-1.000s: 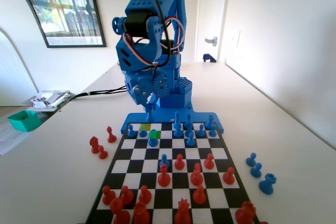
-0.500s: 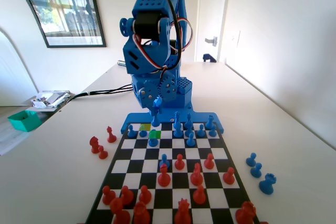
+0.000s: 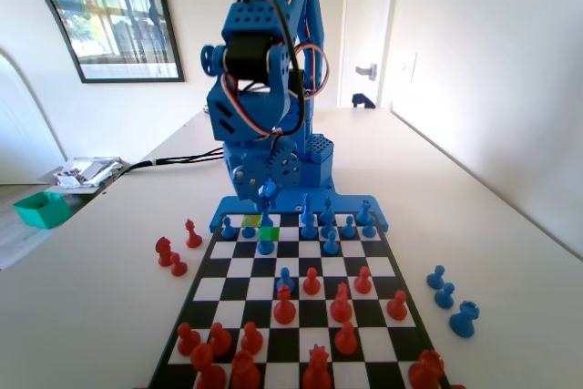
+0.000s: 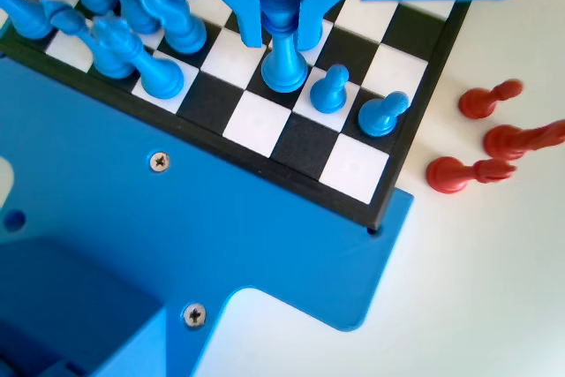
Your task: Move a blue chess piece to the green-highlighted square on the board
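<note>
Blue chess piece sits clamped between the pincer jaws, base low over the board — the pawn just beside could topple.

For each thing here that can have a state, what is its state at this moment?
gripper: jaws on either side of the blue chess piece, seemingly shut on it.
blue chess piece: upright, base at board level.
green-highlighted square: partly covered, a blue pawn stands at its near edge.
board: flat on the table, crowded with blue and red pieces.
three red pieces: off the board beside its edge.
</note>
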Tool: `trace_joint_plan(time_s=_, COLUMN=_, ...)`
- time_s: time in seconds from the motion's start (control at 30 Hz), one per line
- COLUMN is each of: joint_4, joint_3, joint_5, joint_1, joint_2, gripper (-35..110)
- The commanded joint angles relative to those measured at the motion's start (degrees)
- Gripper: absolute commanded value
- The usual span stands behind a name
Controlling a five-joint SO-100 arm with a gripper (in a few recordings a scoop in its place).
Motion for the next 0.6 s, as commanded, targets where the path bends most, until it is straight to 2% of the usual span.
trace_joint_plan(time_s=0.0, joint_4=-0.8, joint_3=-1.1, joint_5=-0.9, joint_1=0.3, joint_2=1.2, gripper=1)
trace_joint_plan(time_s=0.57, joint_4=-5.5, joint_3=3.5, joint_5=-0.8, joint_1=-1.0, joint_2=1.1, gripper=2)
